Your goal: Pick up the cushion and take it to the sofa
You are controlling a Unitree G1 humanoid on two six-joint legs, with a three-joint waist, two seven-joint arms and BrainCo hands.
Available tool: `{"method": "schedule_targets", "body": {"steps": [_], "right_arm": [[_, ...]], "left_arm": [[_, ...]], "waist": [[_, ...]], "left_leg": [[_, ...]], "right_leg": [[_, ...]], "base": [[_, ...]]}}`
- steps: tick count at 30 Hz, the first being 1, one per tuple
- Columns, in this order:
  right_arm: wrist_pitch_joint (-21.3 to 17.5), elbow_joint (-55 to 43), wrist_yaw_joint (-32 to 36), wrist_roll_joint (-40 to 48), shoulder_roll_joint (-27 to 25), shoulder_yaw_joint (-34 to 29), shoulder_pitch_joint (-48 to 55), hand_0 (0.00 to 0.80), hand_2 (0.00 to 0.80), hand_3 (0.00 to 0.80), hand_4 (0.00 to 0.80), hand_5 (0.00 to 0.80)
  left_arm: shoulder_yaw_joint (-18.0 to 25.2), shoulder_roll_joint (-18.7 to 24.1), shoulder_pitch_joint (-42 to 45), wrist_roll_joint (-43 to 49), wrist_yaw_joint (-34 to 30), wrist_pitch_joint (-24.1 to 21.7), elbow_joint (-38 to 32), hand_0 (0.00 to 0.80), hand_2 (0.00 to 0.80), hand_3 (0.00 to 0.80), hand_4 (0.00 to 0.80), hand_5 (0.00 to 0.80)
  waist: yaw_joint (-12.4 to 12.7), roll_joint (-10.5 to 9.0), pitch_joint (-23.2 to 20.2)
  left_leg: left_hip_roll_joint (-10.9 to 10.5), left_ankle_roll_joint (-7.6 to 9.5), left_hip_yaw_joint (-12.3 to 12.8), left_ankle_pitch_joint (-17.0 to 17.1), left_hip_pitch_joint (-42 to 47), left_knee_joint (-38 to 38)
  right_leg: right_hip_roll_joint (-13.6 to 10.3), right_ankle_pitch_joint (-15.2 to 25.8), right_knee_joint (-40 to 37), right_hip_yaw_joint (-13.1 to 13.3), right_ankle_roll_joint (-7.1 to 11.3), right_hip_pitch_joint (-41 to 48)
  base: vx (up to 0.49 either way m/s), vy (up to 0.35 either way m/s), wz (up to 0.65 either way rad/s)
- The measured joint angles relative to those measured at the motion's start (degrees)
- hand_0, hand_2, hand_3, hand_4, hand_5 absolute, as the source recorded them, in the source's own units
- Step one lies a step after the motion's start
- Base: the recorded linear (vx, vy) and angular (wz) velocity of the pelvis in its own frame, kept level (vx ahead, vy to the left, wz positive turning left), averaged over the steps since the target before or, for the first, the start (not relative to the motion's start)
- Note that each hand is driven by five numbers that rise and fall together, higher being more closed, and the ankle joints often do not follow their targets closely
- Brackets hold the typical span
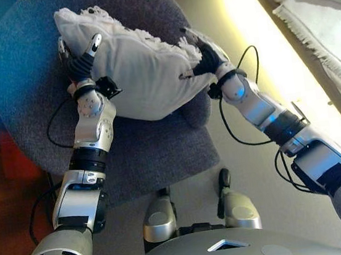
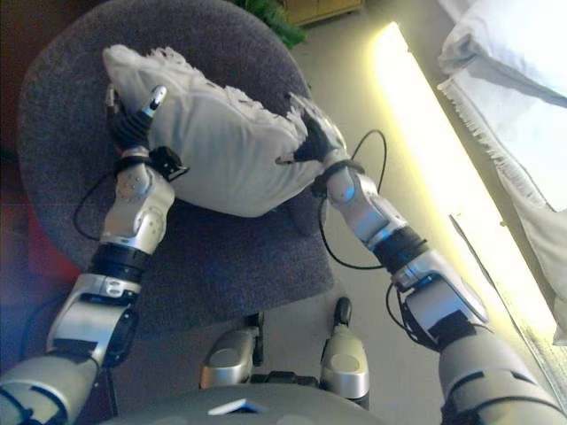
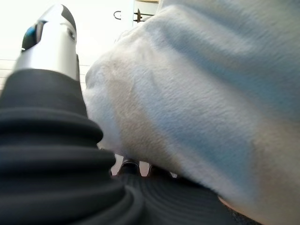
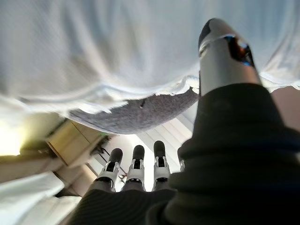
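A white cushion (image 1: 145, 74) rests between my two hands on the seat of a round grey armchair (image 1: 155, 154). At the cushion's left end is my left hand (image 1: 82, 64), its thumb (image 3: 51, 42) straight up against the cushion and its fingers (image 3: 127, 167) below. My right hand (image 1: 210, 57) presses the fringed right end. In the right wrist view its thumb (image 4: 225, 47) lies on the cushion (image 4: 117, 47), while its straight fingers (image 4: 136, 164) stand apart from it. The pale sofa (image 2: 514, 53), draped in white cloth, is at the far right.
The grey armchair fills the left and middle of the eye views. A bright strip of light on the floor (image 1: 266, 47) runs between the chair and the sofa. A green plant (image 2: 270, 22) and a wooden piece of furniture (image 2: 328, 9) stand behind the chair.
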Motion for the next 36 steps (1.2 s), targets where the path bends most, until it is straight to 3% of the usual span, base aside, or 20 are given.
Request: {"method": "schedule_targets", "body": {"steps": [16,23,24,25,36], "right_arm": [[1.7,17.7,4.3,0.2,2.1,4.2,-12.7,0.0,0.0,0.0,0.0,0.0],[3.0,22.6,11.0,3.0,2.1,4.2,-15.4,0.0,0.0,0.0,0.0,0.0],[3.1,23.1,11.7,3.1,2.1,4.2,-15.6,0.355,0.355,0.355,0.355,0.355],[3.1,23.9,12.5,3.2,2.2,4.2,-16.0,0.8,0.8,0.8,0.8,0.8],[4.0,25.0,10.9,5.8,3.8,4.2,-16.7,0.8,0.8,0.8,0.8,0.8]], "left_arm": [[-4.4,0.2,-6.9,-0.5,-3.2,-0.3,-0.2,0.0,0.0,0.0,0.0,0.0],[-4.4,0.5,-7.0,-1.2,-4.8,0.3,-1.7,0.0,0.0,0.0,0.0,0.0],[-4.4,0.5,-7.0,-1.2,-4.9,0.6,-1.9,0.0,0.0,0.0,0.0,0.0],[-4.4,0.6,-7.0,-1.3,-5.2,0.9,-2.0,0.0,0.0,0.0,0.0,0.0],[-5.5,0.6,-7.0,-2.2,-5.8,1.3,-3.4,0.0,0.0,0.0,0.0,0.0]], "waist": [[3.9,0.22,3.5],[4.2,0.26,3.8],[4.3,0.26,3.8],[4.4,0.26,3.8],[4.3,0.24,3.8]], "left_leg": [[-1.1,0.05,-3.6,0.0,-4.5,2.2],[-2.0,0.52,-4.7,0.4,-6.5,3.0],[-2.0,0.52,-4.9,0.4,-6.5,3.0],[-2.0,0.54,-4.9,0.4,-6.4,3.0],[-2.4,0.78,-4.9,0.7,-6.3,3.2]], "right_leg": [[-1.0,-0.2,1.3,-2.8,0.33,-2.3],[-2.0,-0.5,3.2,-3.5,0.69,-4.2],[-2.1,-0.6,3.3,-3.6,0.7,-4.1],[-2.1,-0.6,3.3,-3.8,0.69,-4.0],[-2.6,-0.6,3.9,-3.9,0.71,-4.0]], "base": [[-0.041,0.006,0.1],[0.003,0.019,0.07],[0.032,0.033,0.07],[0.021,0.039,0.05],[0.002,0.007,0.0]]}}
